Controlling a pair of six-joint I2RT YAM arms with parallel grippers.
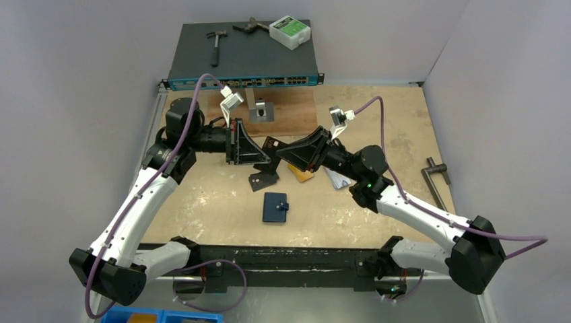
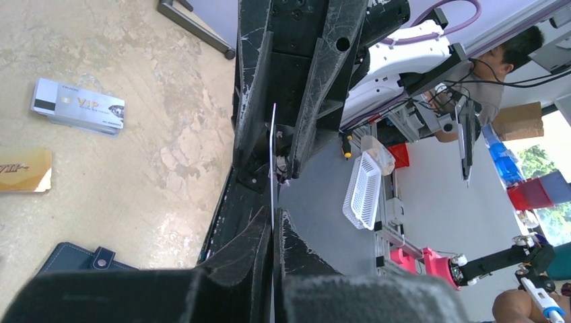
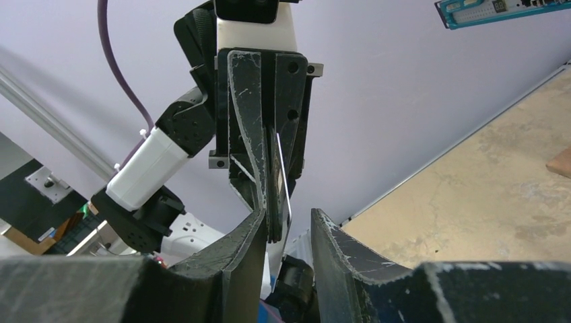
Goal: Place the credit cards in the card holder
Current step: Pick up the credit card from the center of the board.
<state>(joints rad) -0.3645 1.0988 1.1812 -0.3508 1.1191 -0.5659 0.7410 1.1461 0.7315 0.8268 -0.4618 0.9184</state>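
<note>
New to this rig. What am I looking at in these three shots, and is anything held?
Two robot arms, each ending in a two-finger gripper. The wide picture is from a fixed camera above and behind them; the other two are from wrist cameras, looking along each arm's own fingers. On the table lie a navy card holder, an orange-gold card and a silver VIP card. At the back sits a network switch with a hammer on it. The left gripper is shut on a credit card, seen edge-on. The right gripper faces it, jaws open around that card's far end.
</note>
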